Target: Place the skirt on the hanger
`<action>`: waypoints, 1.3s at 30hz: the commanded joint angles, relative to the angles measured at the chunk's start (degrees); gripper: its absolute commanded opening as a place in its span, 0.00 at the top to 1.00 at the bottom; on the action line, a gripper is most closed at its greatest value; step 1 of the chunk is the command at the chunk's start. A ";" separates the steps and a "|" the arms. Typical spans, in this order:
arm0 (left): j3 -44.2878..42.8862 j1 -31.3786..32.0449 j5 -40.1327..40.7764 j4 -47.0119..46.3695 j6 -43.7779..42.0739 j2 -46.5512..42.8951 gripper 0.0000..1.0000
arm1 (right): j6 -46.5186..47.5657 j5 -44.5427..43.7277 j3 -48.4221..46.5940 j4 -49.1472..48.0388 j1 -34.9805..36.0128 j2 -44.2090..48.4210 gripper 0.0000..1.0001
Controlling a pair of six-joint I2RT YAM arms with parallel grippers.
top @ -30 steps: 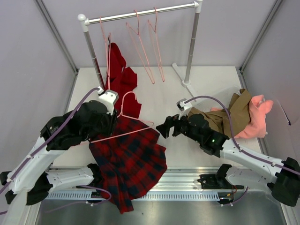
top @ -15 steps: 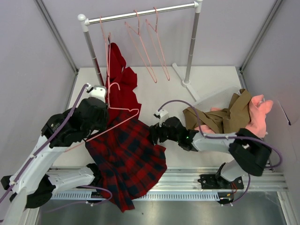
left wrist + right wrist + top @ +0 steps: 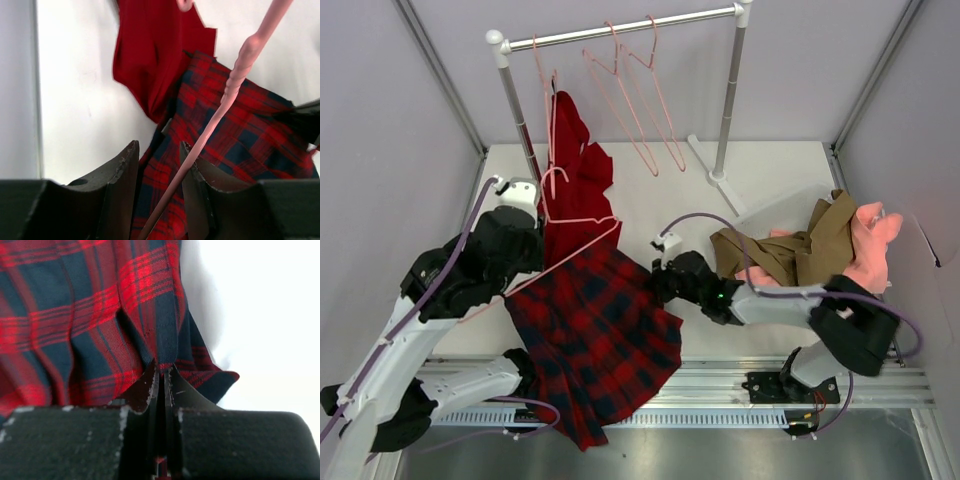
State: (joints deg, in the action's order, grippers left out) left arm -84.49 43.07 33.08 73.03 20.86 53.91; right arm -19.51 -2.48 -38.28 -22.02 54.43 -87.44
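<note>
The skirt [image 3: 595, 330] isn't hung yet. The right claw [image 3: 161, 382] pinches its edge; the left claw [image 3: 159, 148] gapes around the hanger [image 3: 235, 85]

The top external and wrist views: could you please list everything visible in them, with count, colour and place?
table: one, white, under everything.
rack: one, silver, at the back.
skirt: one, red and navy plaid, spread front centre.
hanger: one, pale pink, tilted over the skirt's top edge.
red garment: one, solid red, hanging at the rack's left end.
spare hangers: at least two, pale pink, on the rack.
clothes pile: one, tan and pink, right side.
left hand: black, hanger bar between its fingers.
right hand: black, pinching the skirt's right edge.
</note>
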 commanded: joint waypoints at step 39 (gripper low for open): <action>28.94 1.93 -6.89 -18.02 12.10 -1.18 1.00 | -7.91 -3.85 -17.43 36.36 -12.59 6.07 0.05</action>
State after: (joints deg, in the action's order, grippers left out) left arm -53.98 44.88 21.76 52.71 29.80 52.38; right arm -32.40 -8.12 -51.66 20.56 42.72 -77.71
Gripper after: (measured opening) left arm 0.425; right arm 0.952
